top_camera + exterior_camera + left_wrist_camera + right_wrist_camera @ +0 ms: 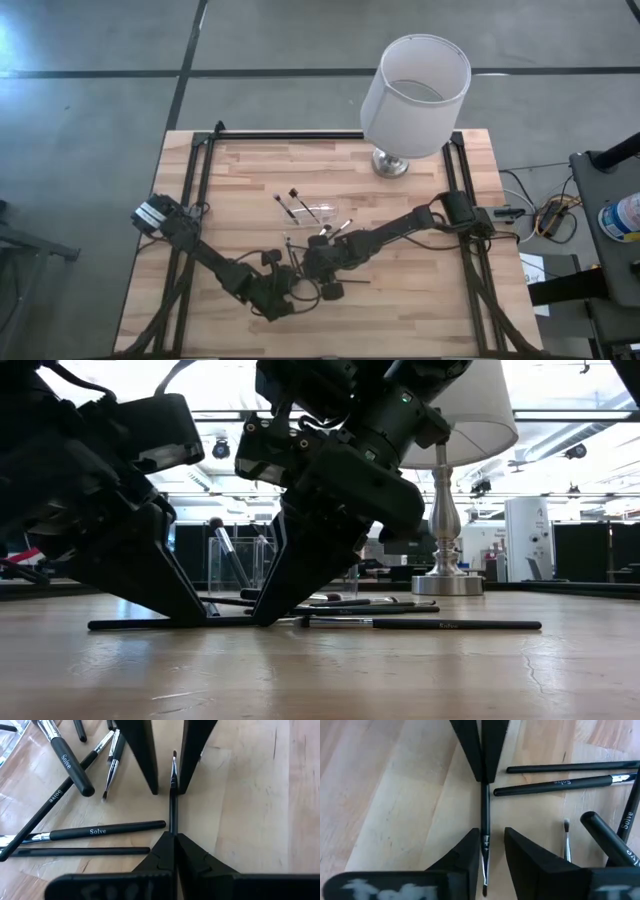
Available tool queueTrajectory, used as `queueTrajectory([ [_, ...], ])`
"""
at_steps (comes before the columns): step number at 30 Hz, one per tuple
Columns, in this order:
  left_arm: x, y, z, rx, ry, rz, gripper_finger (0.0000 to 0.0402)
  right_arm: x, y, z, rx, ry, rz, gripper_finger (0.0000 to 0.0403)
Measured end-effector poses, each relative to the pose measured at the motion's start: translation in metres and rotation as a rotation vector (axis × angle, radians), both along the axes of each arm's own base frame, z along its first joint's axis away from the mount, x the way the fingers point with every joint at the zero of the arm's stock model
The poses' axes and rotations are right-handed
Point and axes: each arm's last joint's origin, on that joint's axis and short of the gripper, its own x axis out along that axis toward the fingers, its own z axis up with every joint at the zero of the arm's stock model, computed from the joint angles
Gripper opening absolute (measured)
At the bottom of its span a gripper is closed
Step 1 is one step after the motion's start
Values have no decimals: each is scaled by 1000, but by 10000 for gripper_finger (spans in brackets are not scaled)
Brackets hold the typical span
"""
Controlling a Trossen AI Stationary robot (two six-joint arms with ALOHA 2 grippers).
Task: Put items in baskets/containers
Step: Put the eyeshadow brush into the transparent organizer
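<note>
Here — step: handover of thin brush (173, 795) beside loose brushes | left gripper (174, 836) clamped on handle | right gripper (488, 851) astride ferrule, part-open | next: right closes, left releases.

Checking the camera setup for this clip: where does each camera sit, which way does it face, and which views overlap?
High: above the table, looking straight down; both arms and the lamp show.
Low: at table-top height, looking level across to the lamp; both arms come down from above.
Left wrist: on the left arm, looking past the left claw, shut on a thin brush, towards the right claw.
Right wrist: on the right arm, past its open claw straddling that brush, towards the left claw.
Shared: both wrist views show that brush from opposite ends.
</note>
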Motion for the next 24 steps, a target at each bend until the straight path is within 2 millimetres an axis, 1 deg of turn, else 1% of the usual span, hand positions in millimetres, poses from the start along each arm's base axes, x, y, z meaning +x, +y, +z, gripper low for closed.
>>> queueTrajectory([
  [7, 2, 2, 0, -20, -21, 32, 5, -4, 0, -2, -50, 37, 27, 40],
  [12, 3, 2, 6, -16, -35, 27, 2, -9, 1, 4, -56, 64, 28, 15],
  [17, 0, 5, 27, 11, -82, -2, 3, -15, -1, 17, -58, 85, -6, 11],
  [20, -3, 8, 44, 41, -126, 2, 3, -21, -3, 26, -90, 100, -22, 10],
  [24, -14, 18, 70, 87, -171, 54, 4, -26, -6, 42, -103, 97, -71, 7],
])
